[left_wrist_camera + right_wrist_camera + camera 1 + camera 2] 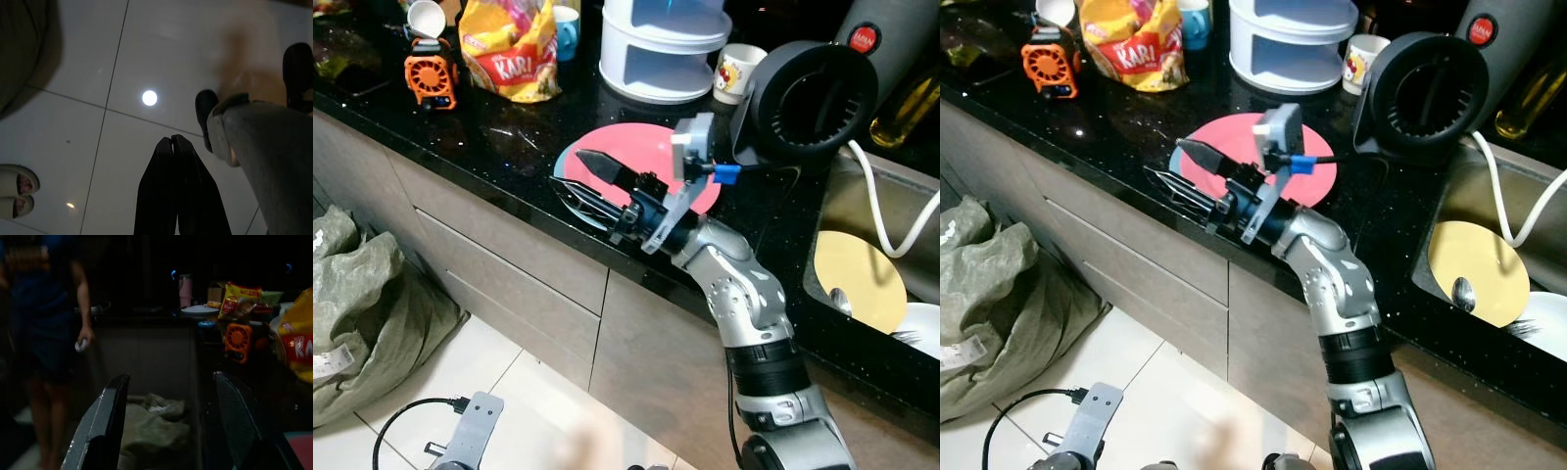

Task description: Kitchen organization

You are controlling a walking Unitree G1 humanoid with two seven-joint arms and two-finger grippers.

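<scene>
We have our right hand (592, 186) out over the front edge of the black counter (489, 137), its two fingers spread apart with nothing between them. One finger lies over the pink plate (651, 157), the other runs along the rim of the light blue plate (570, 191) stacked beneath it; whether either finger touches a plate we cannot tell. The right wrist view looks along the counter edge toward an orange mini fan (239, 340), with a person (49, 333) standing in the dark beyond it.

Our left hand (172, 147) hangs idle above the tiled floor (98, 58), fingertips pressed together and holding nothing.

As we judge it, the tidying has barely begun. The two plates sit near the counter's front edge. Farther back stand a yellow snack bag (514, 49), the fan, a white cup (426, 15), a blue mug (566, 29), a printed mug (736, 70) and a white tiered container (661, 44), all apart from one another. A black appliance (808, 98) stands by the sink (842, 211), where a yellow plate (857, 279) and a spoon (839, 302) lie. Nothing looks grouped or put away yet. The plates seem the step in hand, with a grip not yet made, and everything else on the counter left to sort.
</scene>
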